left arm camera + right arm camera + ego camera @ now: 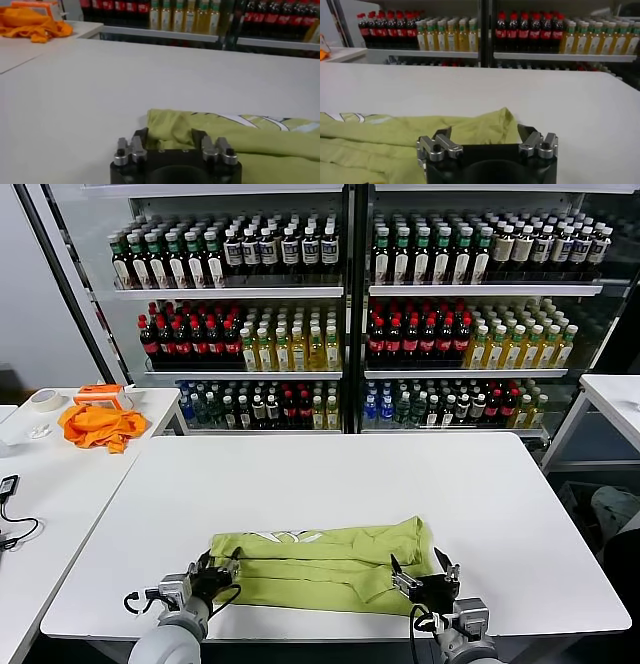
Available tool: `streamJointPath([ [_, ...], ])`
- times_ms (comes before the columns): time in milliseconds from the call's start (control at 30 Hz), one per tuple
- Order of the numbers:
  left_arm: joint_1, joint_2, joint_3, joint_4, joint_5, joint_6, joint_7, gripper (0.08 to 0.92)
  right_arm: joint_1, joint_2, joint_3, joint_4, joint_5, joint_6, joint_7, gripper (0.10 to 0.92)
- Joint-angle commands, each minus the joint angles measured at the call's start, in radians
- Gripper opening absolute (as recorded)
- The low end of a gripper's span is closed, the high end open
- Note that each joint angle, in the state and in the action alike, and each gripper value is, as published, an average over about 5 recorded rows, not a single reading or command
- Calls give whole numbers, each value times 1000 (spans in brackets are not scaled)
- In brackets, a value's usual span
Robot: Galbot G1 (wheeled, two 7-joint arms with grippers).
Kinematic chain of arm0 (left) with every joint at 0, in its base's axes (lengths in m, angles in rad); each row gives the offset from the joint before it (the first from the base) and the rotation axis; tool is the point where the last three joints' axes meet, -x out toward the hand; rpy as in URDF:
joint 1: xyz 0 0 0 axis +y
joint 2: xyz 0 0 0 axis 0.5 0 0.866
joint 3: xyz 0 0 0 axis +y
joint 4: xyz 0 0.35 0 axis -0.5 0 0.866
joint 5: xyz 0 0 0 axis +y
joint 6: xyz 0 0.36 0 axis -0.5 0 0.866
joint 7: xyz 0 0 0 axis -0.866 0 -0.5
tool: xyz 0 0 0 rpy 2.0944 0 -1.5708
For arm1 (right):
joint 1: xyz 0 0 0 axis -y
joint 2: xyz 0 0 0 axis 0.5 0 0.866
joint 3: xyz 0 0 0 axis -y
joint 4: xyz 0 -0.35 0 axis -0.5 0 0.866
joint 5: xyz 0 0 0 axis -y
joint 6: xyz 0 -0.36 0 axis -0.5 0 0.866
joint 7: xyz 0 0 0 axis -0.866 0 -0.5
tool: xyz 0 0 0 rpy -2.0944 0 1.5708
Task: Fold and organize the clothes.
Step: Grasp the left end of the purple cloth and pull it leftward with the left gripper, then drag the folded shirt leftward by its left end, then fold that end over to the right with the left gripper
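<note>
The light yellow-green T-shirt lies folded into a long band near the table's front edge, with a strip of white print along its far edge. My left gripper is open at the shirt's left end; in the left wrist view the gripper has the shirt's corner between its spread fingers. My right gripper is open at the shirt's right end. In the right wrist view this gripper straddles the shirt's right corner. Neither gripper is shut on the cloth.
The white table stretches back towards drink coolers. A side table on the left holds a bright orange cloth, a tape roll and a cable. Another table stands at the right.
</note>
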Motion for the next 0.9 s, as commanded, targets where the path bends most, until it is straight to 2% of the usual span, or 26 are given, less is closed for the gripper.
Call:
streamJointPath([
  [33, 2, -17, 32, 4, -17, 4, -78, 490, -9, 3, 0, -1, -4, 2, 5, 823],
  [333, -3, -18, 47, 18, 58, -40, -21, 230, -6, 16, -12, 23, 20, -9, 21, 823],
  [467, 1, -9, 16, -3, 193, -12, -17, 127, -2, 14, -12, 37, 28, -16, 22, 823],
  [667, 23, 50, -157, -75, 363, 85, -17, 98, 18, 11, -7, 48, 66, -34, 33, 823],
  [767, 48, 102, -266, -69, 379, 109, -1, 98, 27, 8, -5, 43, 66, -34, 29, 823],
  [900, 84, 166, -378, -38, 383, 149, -23, 98, 39, 6, -4, 41, 67, -35, 26, 823],
])
